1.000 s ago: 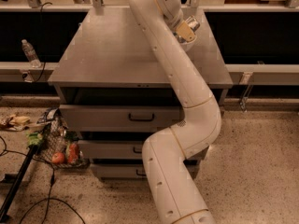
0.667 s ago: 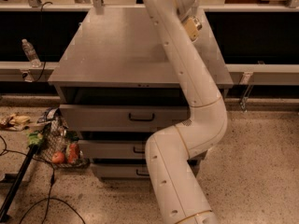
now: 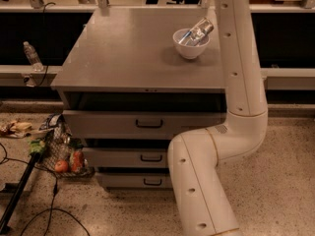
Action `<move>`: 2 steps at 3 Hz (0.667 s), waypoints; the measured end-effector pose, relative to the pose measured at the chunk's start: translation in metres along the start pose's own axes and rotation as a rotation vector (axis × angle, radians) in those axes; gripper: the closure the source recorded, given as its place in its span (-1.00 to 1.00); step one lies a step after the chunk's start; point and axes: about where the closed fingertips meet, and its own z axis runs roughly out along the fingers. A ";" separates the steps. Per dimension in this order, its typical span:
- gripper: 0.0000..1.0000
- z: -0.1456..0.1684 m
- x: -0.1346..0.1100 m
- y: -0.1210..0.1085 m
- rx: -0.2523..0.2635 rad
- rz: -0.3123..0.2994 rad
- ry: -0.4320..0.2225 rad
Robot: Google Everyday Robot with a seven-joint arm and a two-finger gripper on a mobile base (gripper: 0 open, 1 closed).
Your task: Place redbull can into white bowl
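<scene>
Silver redbull can [image 3: 198,31] leans in white bowl [image 3: 190,51] — gripper beyond top edge, its grip unseen.

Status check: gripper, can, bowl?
Gripper out of view, above top edge. Can lies tilted in bowl, one end over rim. Arm beside bowl.
</scene>
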 end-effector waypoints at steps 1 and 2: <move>-1.00 -0.025 0.053 0.018 0.001 0.130 0.058; -1.00 -0.044 0.101 0.051 -0.029 0.281 0.105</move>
